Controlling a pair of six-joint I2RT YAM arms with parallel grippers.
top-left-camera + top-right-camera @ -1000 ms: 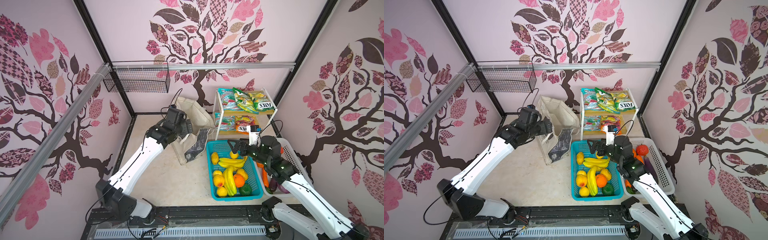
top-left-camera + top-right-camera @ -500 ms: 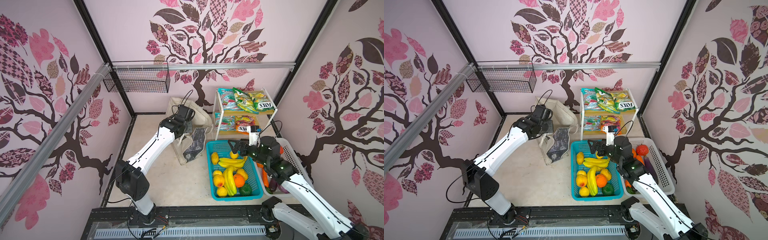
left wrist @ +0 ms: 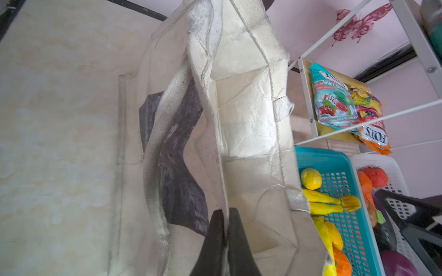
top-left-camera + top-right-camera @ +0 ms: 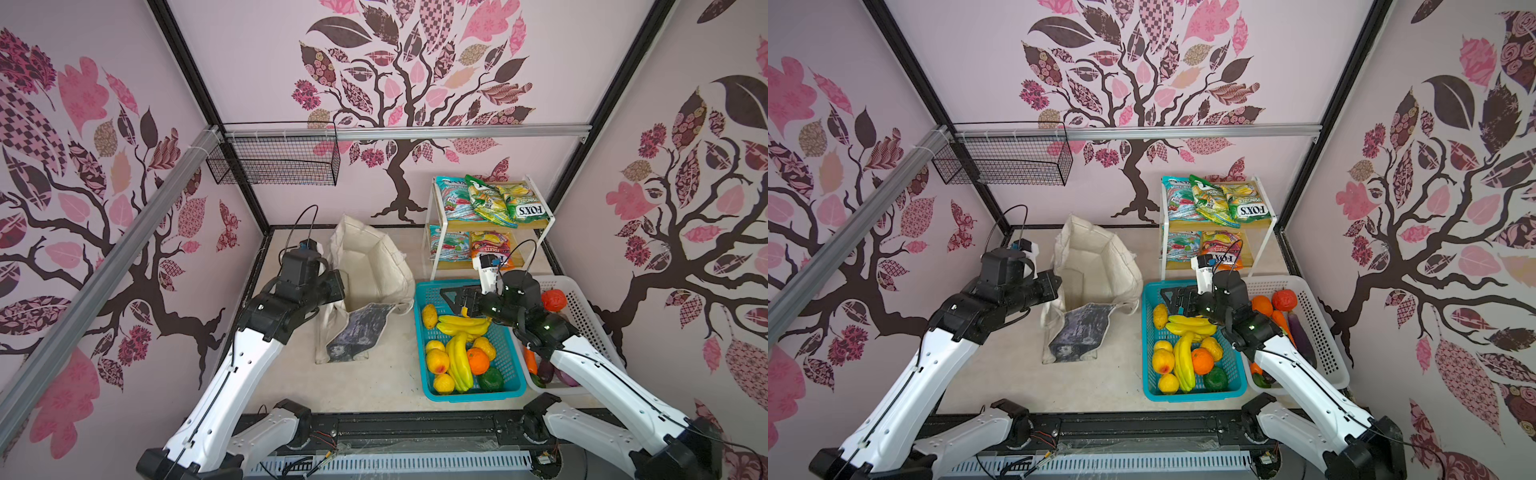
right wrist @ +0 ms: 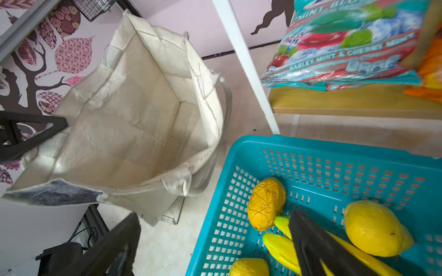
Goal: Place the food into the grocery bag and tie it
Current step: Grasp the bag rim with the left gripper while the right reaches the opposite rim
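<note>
The grocery bag [image 4: 370, 266] [image 4: 1096, 266] stands at the back middle, cream canvas with its mouth open and nothing inside [image 5: 134, 119]. My left gripper [image 4: 338, 286] [image 3: 224, 212] is shut on the bag's left rim, cloth pinched between its fingers. The food lies apart from the bag: bananas [image 4: 461, 326] [image 5: 279, 243] and round fruit in a teal basket [image 4: 469, 392], sweet packets [image 4: 490, 203] [image 3: 334, 100] on a rack. My right gripper [image 4: 457, 299] [image 5: 214, 216] hangs open over the basket's back left, one finger just above the bananas.
A white basket [image 4: 582, 299] with red, orange and purple vegetables sits right of the teal one. The white two-level rack [image 4: 440, 232] stands behind both baskets. A black wire basket [image 4: 274, 160] hangs on the back wall. The bag's grey panel [image 4: 357, 332] flops forward.
My left gripper has closed on the bag's left rim, and the bag's mouth now stands wider open. The right arm has moved a little left and down.
</note>
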